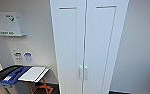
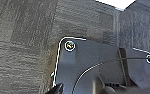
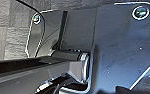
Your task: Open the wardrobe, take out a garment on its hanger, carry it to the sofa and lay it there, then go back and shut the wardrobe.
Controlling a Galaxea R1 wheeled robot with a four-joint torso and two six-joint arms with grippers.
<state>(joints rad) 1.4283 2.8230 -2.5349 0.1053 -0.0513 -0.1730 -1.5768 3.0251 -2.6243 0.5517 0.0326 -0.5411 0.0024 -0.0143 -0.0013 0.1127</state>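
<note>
White wardrobe (image 1: 88, 45) stands straight before me, and its two doors are shut, meeting at the middle seam. The pair of small handles (image 1: 83, 72) sits low on that seam, side by side. To the left of the wardrobe a first-aid box (image 1: 9, 24) hangs on the wall, and below it stand bins with black and blue lids. Both my wrist cameras look down on grey carpet (image 2: 21, 45). Whether my end effectors are spread or pressed together, I cannot tell.

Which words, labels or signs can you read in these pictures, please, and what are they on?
"FIRST AID": green lettering on the white wall-mounted box, left of the tall white wardrobe.
Green mark near the box's top: too blurred to read.
Two small wall notices below the box: too blurred to read.
</note>
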